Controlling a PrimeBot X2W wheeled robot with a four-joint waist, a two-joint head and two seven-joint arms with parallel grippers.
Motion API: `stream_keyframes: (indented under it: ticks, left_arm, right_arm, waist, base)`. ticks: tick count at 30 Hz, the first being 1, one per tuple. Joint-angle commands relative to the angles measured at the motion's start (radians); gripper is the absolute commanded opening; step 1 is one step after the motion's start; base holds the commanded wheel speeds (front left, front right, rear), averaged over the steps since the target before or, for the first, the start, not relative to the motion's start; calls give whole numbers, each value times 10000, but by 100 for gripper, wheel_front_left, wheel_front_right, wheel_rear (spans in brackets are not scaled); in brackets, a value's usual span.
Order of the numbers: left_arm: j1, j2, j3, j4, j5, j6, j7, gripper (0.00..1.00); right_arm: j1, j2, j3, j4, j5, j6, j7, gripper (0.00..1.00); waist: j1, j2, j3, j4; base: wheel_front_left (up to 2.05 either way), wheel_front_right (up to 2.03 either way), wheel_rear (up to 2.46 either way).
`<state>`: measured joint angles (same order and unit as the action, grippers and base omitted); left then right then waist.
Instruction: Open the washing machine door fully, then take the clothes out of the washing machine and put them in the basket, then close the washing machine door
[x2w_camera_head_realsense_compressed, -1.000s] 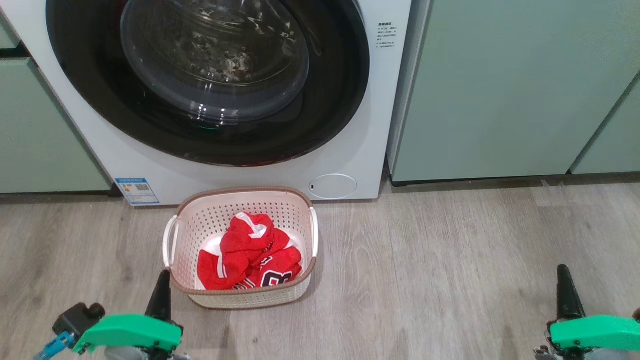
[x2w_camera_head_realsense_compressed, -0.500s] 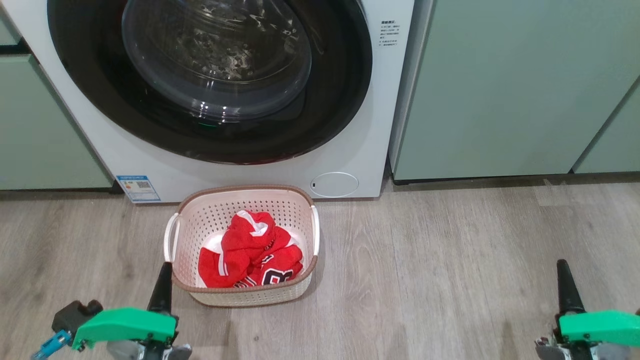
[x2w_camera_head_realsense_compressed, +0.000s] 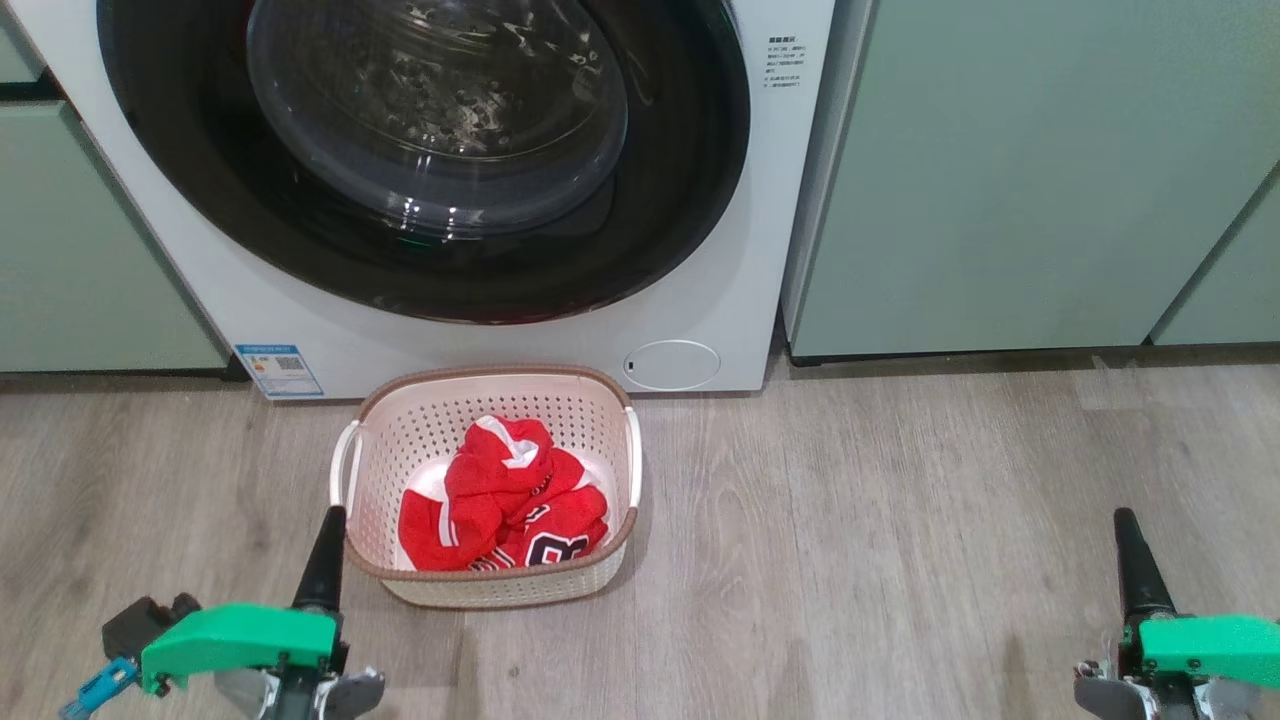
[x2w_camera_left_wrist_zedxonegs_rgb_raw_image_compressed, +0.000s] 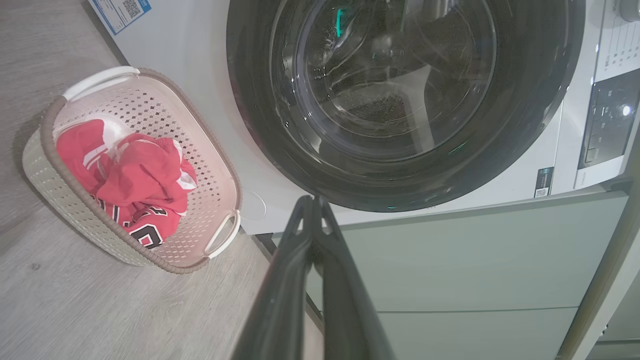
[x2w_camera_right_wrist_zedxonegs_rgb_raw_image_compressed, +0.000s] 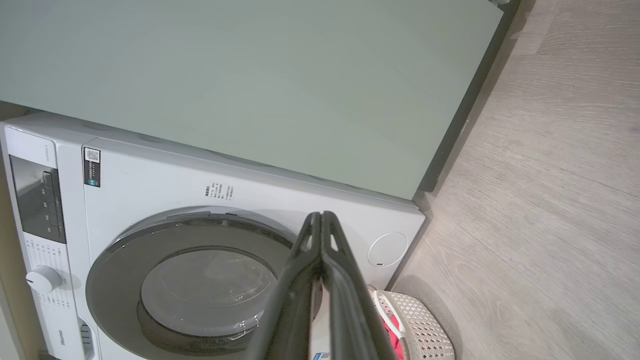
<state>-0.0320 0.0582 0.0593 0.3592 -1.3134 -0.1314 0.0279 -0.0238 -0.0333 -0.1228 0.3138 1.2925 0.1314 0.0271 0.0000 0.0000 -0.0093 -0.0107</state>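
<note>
I see the washing machine door (x2w_camera_head_realsense_compressed: 430, 130) lying shut against the white washing machine (x2w_camera_head_realsense_compressed: 730, 300), its black rim flush with the front. The basket (x2w_camera_head_realsense_compressed: 480, 373) stands on the wood floor (x2w_camera_head_realsense_compressed: 900, 520) just in front of the machine, below the door. The clothes (x2w_camera_head_realsense_compressed: 500, 495) lie bunched inside it, red with white trim and part of a black-and-white number facing up. My left gripper (x2w_camera_head_realsense_compressed: 332, 520) has its two dark fingers pressed together with nothing between them. Its tip sits by the basket's near left corner, and I cannot tell whether it touches the rim. My right gripper (x2w_camera_head_realsense_compressed: 1126, 522) is likewise pinched closed and empty, over the floor well to the right of the basket. Pale green cabinets (x2w_camera_head_realsense_compressed: 1000, 180) flank the machine
</note>
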Motion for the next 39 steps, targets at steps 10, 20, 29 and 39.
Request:
stream_keyframes:
  ticks: [10, 20, 29, 39]
  left_arm:
    - [-666, -1, 418, -687, -1224, 6, 362, 0]
    - [-716, -43, 487, -930, -2146, 7, 626, 0]
    - [-761, -80, 548, -1142, -2950, 8, 856, 0]
    - [-761, -80, 547, -1142, -2950, 8, 855, 0]
  right_arm:
    - [-659, -149, 108, -506, 1325, -6, 366, 0]
    - [-756, -160, 98, -604, 2306, -7, 631, 0]
    - [-841, -169, 90, -690, 3161, -7, 861, 0]
    - [-841, -169, 90, -690, 3161, -7, 861, 0]
  waist:
    - [0, 0, 48, 42]
    - [0, 0, 89, 77]
    - [0, 0, 124, 107]
    - [0, 0, 124, 107]
  base:
    - [0, 0, 0]
    - [0, 0, 0]
    - [0, 0, 0]
    - [0, 0, 0]
